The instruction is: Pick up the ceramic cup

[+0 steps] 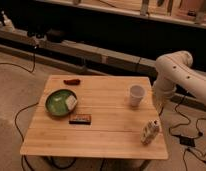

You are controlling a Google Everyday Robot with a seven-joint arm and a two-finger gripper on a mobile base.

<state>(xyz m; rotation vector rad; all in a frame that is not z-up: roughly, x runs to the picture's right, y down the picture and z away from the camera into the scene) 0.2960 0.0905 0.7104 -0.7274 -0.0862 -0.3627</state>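
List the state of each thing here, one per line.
ceramic cup: upright on the table, not held.
green plate: flat, pale food on it.
carton: upright near the front right corner.
dark bar: flat beside the plate.
red item: flat at the far edge.
gripper: right of the cup, apart from it.
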